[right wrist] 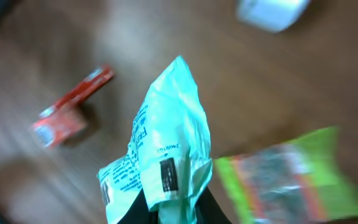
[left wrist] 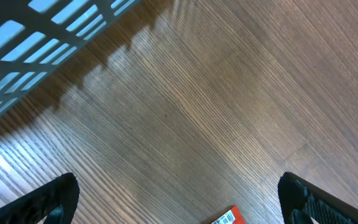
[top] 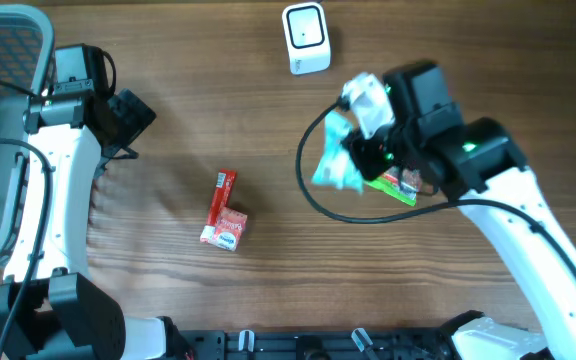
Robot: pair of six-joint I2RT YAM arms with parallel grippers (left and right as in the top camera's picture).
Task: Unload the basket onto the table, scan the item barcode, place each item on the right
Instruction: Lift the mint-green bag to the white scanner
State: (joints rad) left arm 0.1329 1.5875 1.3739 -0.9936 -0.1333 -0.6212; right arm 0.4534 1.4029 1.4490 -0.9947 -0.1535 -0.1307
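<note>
A: Where's the mint packet [right wrist: 173, 124]?
B: Pinched in the right gripper [right wrist: 176, 214], over the wooden table [top: 218, 90], near the white scanner [top: 305, 38]
A: Left gripper [left wrist: 179, 202]?
B: Fingers spread wide, beside what may be a basket [top: 3, 50]

Tabletop [top: 268, 290]: brown wood, fine straight grain, matt with a soft sheen. Basket [top: 8, 40]: smooth grey plastic lattice. Scanner [top: 306, 38]: glossy white plastic. Teal packet [right wrist: 169, 130]: thin, crinkled, printed plastic film. Green packet [right wrist: 291, 180]: shiny film. Red box [top: 224, 230]: printed card, slight gloss.
</note>
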